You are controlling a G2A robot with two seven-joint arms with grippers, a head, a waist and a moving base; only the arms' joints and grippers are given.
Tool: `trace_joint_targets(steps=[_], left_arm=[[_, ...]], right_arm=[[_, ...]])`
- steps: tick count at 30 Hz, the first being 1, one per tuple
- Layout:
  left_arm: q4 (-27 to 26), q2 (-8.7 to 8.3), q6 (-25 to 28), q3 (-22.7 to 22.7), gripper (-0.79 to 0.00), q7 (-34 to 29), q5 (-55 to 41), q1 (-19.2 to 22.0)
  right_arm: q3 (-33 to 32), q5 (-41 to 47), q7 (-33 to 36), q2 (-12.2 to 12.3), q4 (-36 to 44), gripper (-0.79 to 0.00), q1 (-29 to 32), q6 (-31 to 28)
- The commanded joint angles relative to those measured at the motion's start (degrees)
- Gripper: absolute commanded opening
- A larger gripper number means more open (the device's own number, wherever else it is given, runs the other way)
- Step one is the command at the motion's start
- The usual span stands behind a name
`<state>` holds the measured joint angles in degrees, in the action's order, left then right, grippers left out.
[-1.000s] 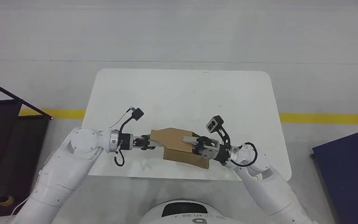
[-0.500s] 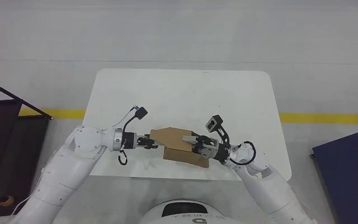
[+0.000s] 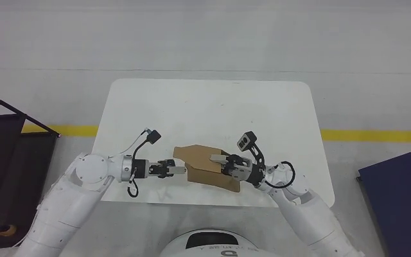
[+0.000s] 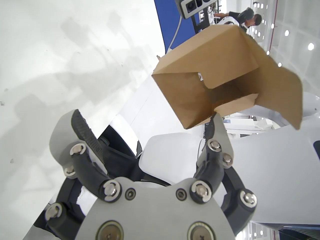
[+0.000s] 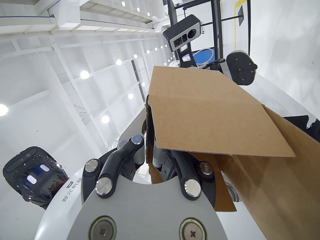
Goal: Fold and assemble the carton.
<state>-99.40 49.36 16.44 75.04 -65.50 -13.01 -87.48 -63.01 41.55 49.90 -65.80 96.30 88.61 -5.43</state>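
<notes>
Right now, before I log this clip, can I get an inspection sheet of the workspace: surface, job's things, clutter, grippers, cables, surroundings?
Surface: white table with rounded corners; faint smudges show in the left wrist view.
Job's things: one brown carton, partly formed with its end flaps open, between the two arms near the table's front edge.
Clutter: nothing seen.
Grippers: right gripper shut on a carton wall; left gripper open, with one finger at the carton's open end.
Cables: left wrist cable and right wrist cable hang in loose black loops, apart from the carton.
Surroundings: yellow floor stripe; blue object and dark object on the floor at either side.
</notes>
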Motion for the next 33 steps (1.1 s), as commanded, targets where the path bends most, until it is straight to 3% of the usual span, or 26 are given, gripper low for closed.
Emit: trace_joint_targets(steps=[1, 8, 19, 23, 29, 33], left_arm=[[0.14, -0.23, 0.35, 1.3, 0.0, 0.23, -0.45, -1.25], [0.34, -0.85, -0.04, 5.21, 0.0, 0.82, -1.83, -4.1], [-1.48, -0.73, 1.42, 4.69, 0.0, 1.81, -2.0, -4.47], [3.44, -0.54, 4.85, 4.88, 0.0, -5.23, -16.57, -3.11], [14.95, 0.32, 0.65, 2.35, 0.0, -21.7, -39.02, 2.8], [17.38, 0.69, -3.25, -1.04, 0.0, -22.5, -52.15, 6.52]], right_arm=[[0.07, 0.05, 0.07, -0.02, -0.04, -0.785, -0.05, -0.04], [-0.04, 0.24, -0.08, -0.03, -0.1, -0.785, 0.02, -0.46], [-0.34, -0.02, -0.53, -0.01, 0.03, -0.785, 0.12, -1.09], [-0.1, 0.2, -2.88, -0.17, 0.27, -0.785, 0.07, -0.75], [0.63, 2.56, -2.11, -0.42, -0.28, -0.785, -0.74, 0.69], [0.84, 4.71, -0.53, -0.53, -1.17, -0.785, -1.53, 2.16]])
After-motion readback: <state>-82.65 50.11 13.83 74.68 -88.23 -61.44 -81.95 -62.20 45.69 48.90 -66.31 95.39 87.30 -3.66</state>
